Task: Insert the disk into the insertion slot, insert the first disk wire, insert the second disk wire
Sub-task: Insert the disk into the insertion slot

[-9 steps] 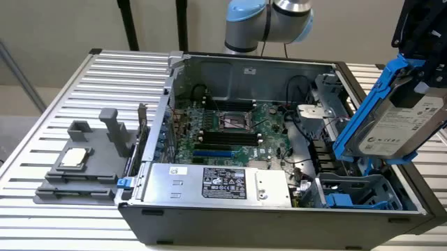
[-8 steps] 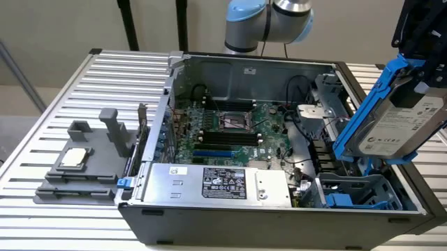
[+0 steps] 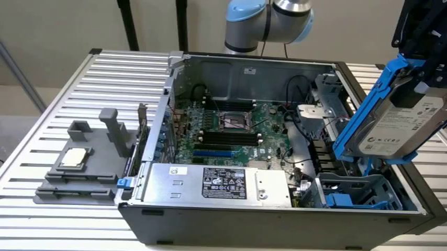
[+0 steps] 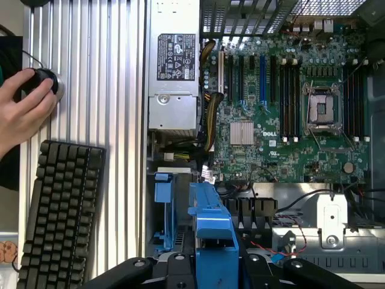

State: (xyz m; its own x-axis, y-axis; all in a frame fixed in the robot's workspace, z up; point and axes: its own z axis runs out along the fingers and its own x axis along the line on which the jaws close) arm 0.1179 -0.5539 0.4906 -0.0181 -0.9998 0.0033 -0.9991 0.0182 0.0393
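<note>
Holding the disk [image 3: 394, 130] tilted in the air, my gripper [image 4: 212, 265] squeezes it between 2 jaws. It hangs above the slot [image 3: 356, 191] in the case [image 3: 279, 222].

- You're in a robotics lab set up for computer assembly, not a home or an office.
- A slatted aluminium desk [image 3: 104, 73] carries an open tower case [image 3: 279, 230] on its side, with its Dell motherboard [image 4: 283, 138] bare.
- A Universal Robots arm [image 3: 269, 23] rises beyond the case, and its claw [image 4: 216, 268] grips the disk [image 3: 398, 128] above it.
- A grey fixture [image 3: 84, 172] on the desk holds a loose processor [image 3: 73, 157].
- A keyboard [image 4: 60, 211] lies on the desk, near a person's hand [image 4: 21, 111] resting on a round black knob [image 4: 47, 81].
</note>
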